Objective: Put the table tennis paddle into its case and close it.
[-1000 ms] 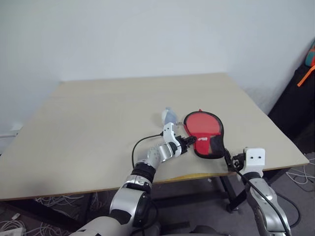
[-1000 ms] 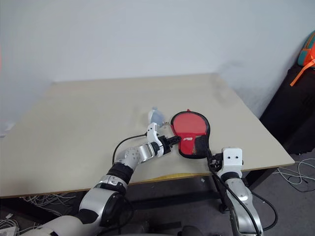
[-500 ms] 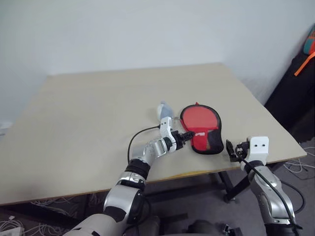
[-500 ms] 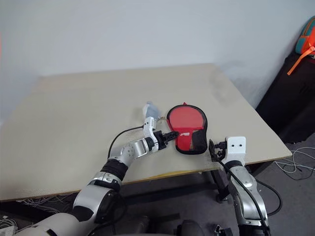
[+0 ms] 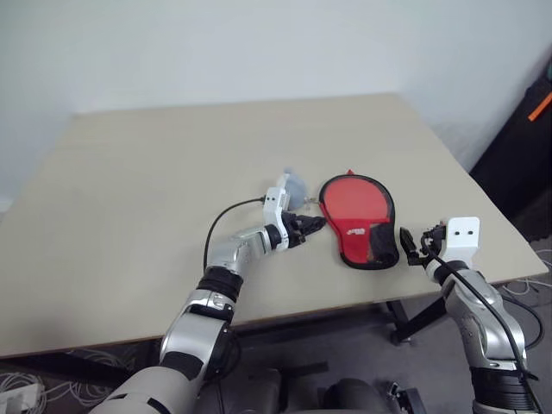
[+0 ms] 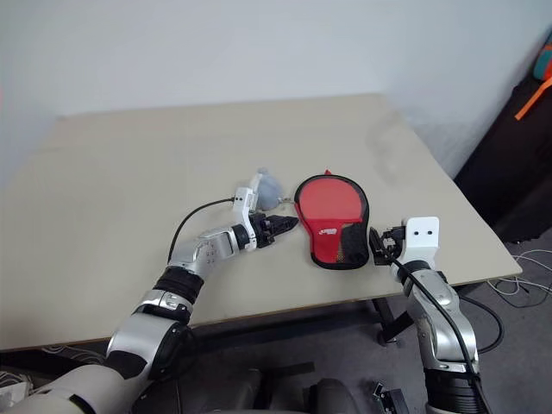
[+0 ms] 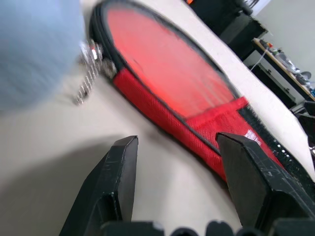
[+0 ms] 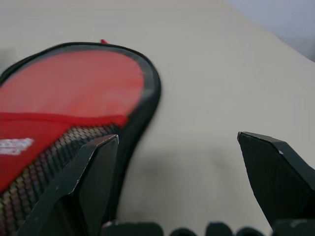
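- Head views: the left pincer (image 5: 312, 226) has let go and pulled back from the case (image 5: 358, 219); it hangs open just beside the red face; the right pincer (image 5: 412, 245) has lifted, open and holding nothing, just past the mesh end; the case lies flat and looks shut, so the job seems nearly done; the bench (image 5: 138, 190) is pale wood by a white wall.
- Left wrist view: the case (image 7: 167, 78) sits ahead of the open fingers (image 7: 246, 167); a small grey lump (image 7: 34, 49) lies beside it.
- Right wrist view: the case (image 8: 69, 93) lies ahead, toward one finger; bare bench between the fingers.
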Robot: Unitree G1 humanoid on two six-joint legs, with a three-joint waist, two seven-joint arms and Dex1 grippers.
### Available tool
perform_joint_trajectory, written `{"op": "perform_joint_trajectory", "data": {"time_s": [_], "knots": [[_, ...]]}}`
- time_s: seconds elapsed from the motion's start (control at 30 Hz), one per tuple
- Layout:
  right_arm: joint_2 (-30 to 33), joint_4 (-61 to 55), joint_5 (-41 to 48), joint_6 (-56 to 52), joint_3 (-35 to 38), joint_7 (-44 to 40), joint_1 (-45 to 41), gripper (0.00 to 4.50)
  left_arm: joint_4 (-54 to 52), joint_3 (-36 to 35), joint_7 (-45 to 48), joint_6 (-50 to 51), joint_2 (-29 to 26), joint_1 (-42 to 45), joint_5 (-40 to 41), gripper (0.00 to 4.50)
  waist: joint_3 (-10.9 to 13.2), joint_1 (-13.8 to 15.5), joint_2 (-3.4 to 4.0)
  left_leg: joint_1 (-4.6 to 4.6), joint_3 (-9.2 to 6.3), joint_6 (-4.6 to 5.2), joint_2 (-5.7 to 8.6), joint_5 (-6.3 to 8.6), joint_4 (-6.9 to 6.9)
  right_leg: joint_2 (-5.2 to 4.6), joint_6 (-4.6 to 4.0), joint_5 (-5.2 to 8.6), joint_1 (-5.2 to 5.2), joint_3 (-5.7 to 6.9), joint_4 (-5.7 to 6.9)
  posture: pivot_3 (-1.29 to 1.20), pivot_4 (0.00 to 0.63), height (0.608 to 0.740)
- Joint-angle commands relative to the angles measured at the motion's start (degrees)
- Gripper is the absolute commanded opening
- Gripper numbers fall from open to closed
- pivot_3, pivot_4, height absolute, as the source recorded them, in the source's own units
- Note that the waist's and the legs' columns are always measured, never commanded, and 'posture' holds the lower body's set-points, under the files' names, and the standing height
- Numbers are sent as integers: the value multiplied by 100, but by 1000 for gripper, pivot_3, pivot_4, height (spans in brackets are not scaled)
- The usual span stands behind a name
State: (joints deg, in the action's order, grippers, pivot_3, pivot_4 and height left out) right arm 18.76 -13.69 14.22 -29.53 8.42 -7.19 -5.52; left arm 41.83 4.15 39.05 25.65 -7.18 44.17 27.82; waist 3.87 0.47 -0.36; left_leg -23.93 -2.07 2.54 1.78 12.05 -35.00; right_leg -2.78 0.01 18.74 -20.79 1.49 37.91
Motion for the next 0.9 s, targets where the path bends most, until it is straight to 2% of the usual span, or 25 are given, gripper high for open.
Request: {"op": "perform_joint_trajectory", "data": {"time_s": [0.03, 0.2, 0.53, 0.9], "knots": [[318, 10, 375, -843, 312, -215, -845, 4225, -764, 578, 2961, -1682, -1079, 999, -626, 2772, 0, 34, 0, -8, 4, 1, 1, -1, -2, 0, 0, 0, -7, -3, 1, 0, 0, 740], [295, -3, 495, -1003, 343, -236, -896, 4225, -898, 602, 3210, -1648, -1234, 959, -582, 2772, 4, -3, 5, -60, 8, 9, 5, -8, -28, 1, 8, -12, -53, -8, 11, 0, 0, 740], [146, -258, 832, -1858, 170, -404, -1173, 4225, -696, 705, 4071, -2138, -1667, 753, -970, 2772, 10, -15, 10, -60, 29, 41, 12, -35, -67, -3, 9, -28, -68, -26, 79, 0, 0, 740], [249, -324, 906, -1850, 429, -544, -1165, 4225, -243, 871, 4062, -2765, -1233, 652, -1461, 2772, 9, 28, 10, -66, 34, 88, 29, -24, -109, -7, 30, -40, -59, -30, 93, 0, 0, 740]]}}
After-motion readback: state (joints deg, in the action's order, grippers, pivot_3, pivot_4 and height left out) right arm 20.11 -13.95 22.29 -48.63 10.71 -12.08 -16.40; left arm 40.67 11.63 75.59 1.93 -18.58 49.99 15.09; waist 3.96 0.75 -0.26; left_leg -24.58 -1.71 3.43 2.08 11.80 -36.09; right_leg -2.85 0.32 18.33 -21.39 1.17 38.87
